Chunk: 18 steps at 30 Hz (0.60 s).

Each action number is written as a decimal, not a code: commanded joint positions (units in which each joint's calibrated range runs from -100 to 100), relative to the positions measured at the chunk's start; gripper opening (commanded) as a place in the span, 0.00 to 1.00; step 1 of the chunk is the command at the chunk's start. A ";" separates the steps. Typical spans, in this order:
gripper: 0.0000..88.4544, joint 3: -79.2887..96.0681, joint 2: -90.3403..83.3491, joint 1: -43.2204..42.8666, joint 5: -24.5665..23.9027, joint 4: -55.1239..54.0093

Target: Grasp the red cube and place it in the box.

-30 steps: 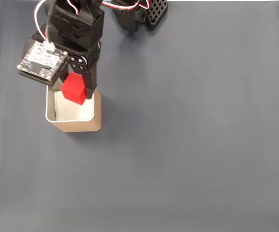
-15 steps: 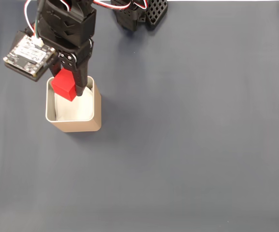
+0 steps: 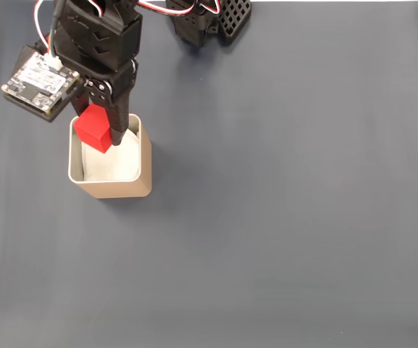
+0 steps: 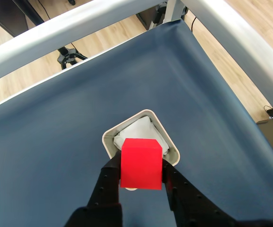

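Gripper [image 4: 141,177] clamped on the red cube [image 4: 141,163], held over the near rim of the box [image 4: 109,142]; released here, the cube may catch the rim and tumble outside.

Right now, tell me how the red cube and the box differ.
The red cube is bright red and solid; the box is tan with a pale rim, open-topped and white-lined. The cube is much smaller than the box. The cube is clamped in the hand above the box's edge, while the box rests on the dark cloth. Both look squarish.
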 commanded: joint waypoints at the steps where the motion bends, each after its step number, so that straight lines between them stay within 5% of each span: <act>1: 0.00 -1.35 -0.13 0.20 -0.24 -1.27; 7: 0.03 -0.62 -0.05 0.12 -1.56 -4.56; 18: 0.31 3.66 -0.82 0.41 -3.03 -11.78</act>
